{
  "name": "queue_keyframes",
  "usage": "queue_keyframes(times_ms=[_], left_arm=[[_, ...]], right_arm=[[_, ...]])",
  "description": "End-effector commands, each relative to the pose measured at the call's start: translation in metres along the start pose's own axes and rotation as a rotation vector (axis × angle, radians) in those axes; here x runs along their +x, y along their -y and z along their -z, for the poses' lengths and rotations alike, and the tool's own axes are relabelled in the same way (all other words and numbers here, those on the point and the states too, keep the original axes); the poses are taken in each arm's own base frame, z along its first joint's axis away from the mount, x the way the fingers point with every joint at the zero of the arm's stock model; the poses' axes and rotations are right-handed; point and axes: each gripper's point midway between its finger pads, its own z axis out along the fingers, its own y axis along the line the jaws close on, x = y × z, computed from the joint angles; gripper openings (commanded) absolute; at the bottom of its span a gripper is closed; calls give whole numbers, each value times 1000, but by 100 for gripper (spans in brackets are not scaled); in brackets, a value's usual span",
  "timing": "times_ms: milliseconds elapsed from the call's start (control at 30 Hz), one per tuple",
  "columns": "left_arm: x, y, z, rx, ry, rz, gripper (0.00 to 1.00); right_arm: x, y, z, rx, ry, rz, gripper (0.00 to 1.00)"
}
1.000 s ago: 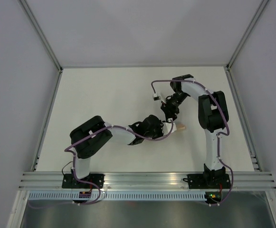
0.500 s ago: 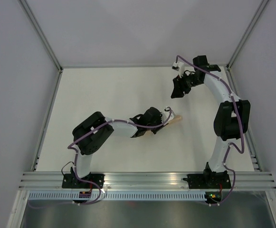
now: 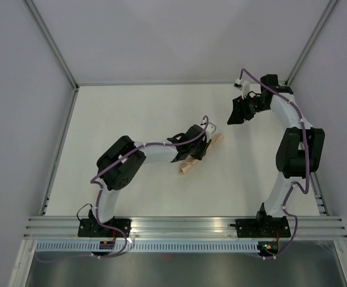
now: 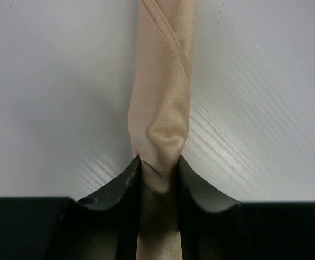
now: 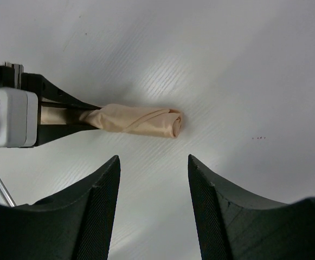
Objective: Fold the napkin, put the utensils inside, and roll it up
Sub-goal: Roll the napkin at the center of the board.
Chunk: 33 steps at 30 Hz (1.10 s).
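Left gripper (image 4: 158, 169): pinched tight on the rolled napkin (image 4: 162, 81).
Right gripper (image 5: 153, 162): fingers apart, holding nothing, clear of the roll.

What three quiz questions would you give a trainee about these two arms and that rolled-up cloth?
1. True or false: the napkin lies flat and unfolded.
2. Which gripper clamps the napkin? A: left. B: right. C: both.
3. Fill in: the right gripper, apart from the napkin, stands ___.
Key: 1 false, it is rolled into a tube. 2 A, the left gripper pinches the roll. 3 open, holding nothing.
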Motion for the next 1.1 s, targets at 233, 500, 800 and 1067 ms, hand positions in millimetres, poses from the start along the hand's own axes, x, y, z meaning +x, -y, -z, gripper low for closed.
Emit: queue_keyframes(times_ms=[233,500,800,1067], left_arm=[[50,3,-18,-114,-195,410,18],[55,7,-18,-109,-231,437,20],[60,7,-17,-116,-249,449,27],[60,8,-17,-112,-250,452,37]], right_arm=[[29,-9,-6,18,-55,-90,59],[51,-13,-49,54,-142,-156,59],[56,-7,-93,101,-146,-339,59],[59,6,-101,161,-131,-390,60]])
